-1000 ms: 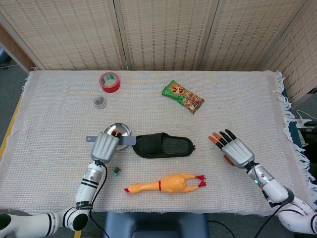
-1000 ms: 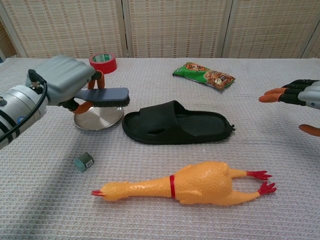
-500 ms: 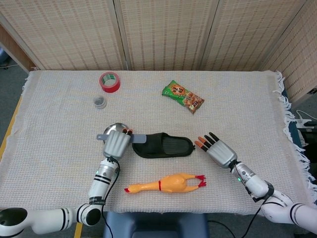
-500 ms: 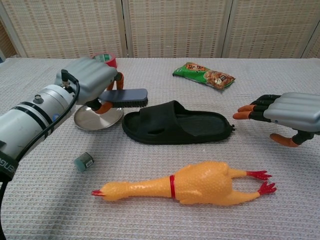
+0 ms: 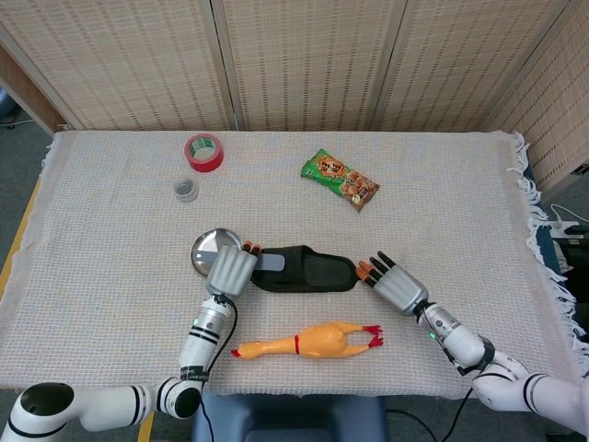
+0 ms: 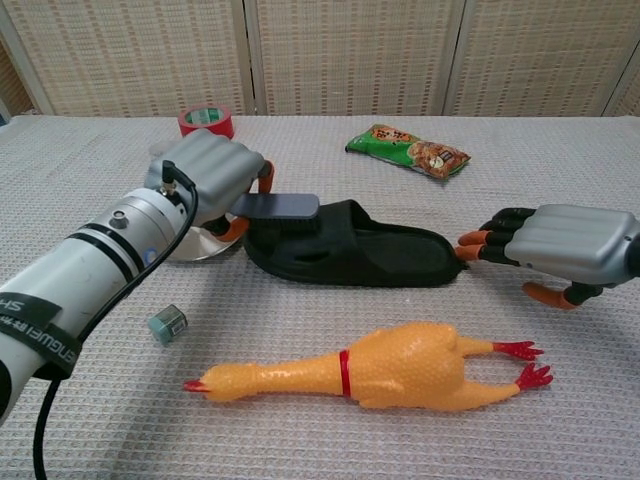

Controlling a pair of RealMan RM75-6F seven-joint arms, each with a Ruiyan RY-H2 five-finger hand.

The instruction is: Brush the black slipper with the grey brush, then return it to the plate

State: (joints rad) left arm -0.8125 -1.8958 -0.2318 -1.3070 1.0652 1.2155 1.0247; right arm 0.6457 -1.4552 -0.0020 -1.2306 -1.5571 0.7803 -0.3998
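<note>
The black slipper lies flat at the table's middle. My left hand grips the grey brush by its handle, and the brush head rests on the slipper's toe end. At the slipper's heel my right hand has its fingertips touching the sole, fingers apart and holding nothing. The round metal plate sits just left of the slipper, partly hidden behind my left hand.
A yellow rubber chicken lies in front of the slipper. A small green block sits front left. A red tape roll, a small clear tape roll and a green snack bag lie farther back.
My left hand carried the brush rightward from above the plate onto the slipper's toe. My right hand moved left across the table until its fingertips met the slipper's heel.
</note>
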